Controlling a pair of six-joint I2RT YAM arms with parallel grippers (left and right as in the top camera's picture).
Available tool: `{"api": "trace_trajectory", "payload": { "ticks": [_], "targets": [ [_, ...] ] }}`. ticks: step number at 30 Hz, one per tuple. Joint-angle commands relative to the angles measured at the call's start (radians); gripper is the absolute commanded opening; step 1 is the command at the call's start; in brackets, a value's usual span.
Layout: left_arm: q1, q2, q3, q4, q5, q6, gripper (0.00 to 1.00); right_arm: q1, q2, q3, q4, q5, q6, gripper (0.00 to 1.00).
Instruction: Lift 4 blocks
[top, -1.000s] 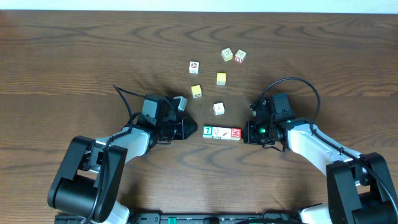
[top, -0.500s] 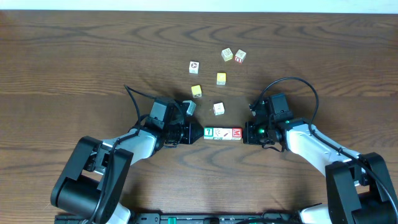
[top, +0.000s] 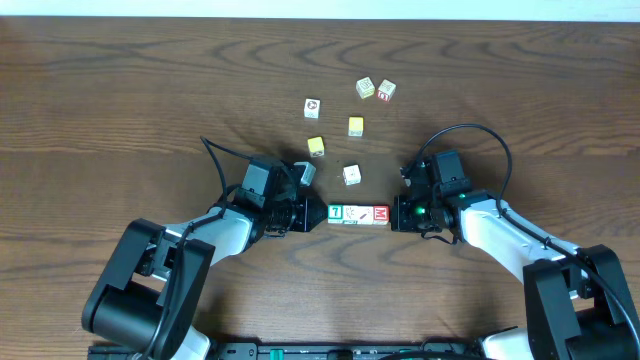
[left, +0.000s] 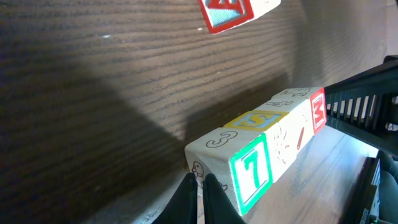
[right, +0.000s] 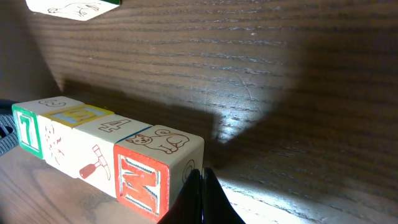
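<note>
Four blocks lie end to end in one row: green "7" (top: 335, 212), two white picture cubes (top: 350, 213) (top: 364, 213), red "M" (top: 380, 213). My left gripper (top: 319, 214) is shut, and its closed tips (left: 199, 186) touch the outer end face of the "7" block (left: 252, 174). My right gripper (top: 394, 214) is also shut, its tips (right: 200, 180) pressed on the end face of the "M" block (right: 143, 180). The row is squeezed between both grippers. I cannot tell whether it is off the table.
Loose cubes lie behind the row: a white one (top: 351, 175) closest, yellow ones (top: 316, 147) (top: 356, 126), a white one with a red mark (top: 312, 106), and a pair at the back (top: 366, 88) (top: 386, 91). Cables loop behind both arms.
My left gripper slid right until its closed tips reached the "7" end of the row, then held still. The right gripper and the row have not moved.
</note>
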Motion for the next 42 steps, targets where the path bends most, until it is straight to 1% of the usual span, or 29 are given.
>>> {"api": "trace_trajectory", "payload": {
  "ticks": [1,5,9,12,16,22,33,42],
  "targets": [
    [-0.020,0.011,0.013,-0.014,0.014,-0.007,0.07,0.021,0.005,0.003,0.010,-0.069,-0.071,0.01],
    [-0.020,0.011,0.013,-0.036,0.015,-0.006,0.07,0.021,0.005,0.003,0.021,-0.069,-0.070,0.01],
    [-0.020,0.011,0.013,-0.051,0.018,-0.014,0.08,0.021,0.005,0.003,0.027,-0.069,-0.027,0.01],
    [-0.020,0.011,0.013,-0.052,0.019,-0.019,0.07,0.022,0.005,0.003,0.034,-0.083,-0.022,0.01],
    [-0.020,0.011,0.013,-0.051,0.033,-0.020,0.07,0.045,0.005,0.003,0.041,-0.118,-0.090,0.01],
    [-0.020,0.011,0.013,-0.049,0.033,-0.017,0.07,0.074,0.005,0.003,0.029,-0.118,-0.136,0.01],
    [-0.020,0.011,0.013,-0.050,0.038,-0.016,0.07,0.079,0.005,0.003,0.029,-0.118,-0.137,0.01],
    [-0.020,0.010,0.013,-0.047,0.093,-0.017,0.07,0.080,0.005,0.003,0.031,-0.122,-0.109,0.01]
  ]
}}
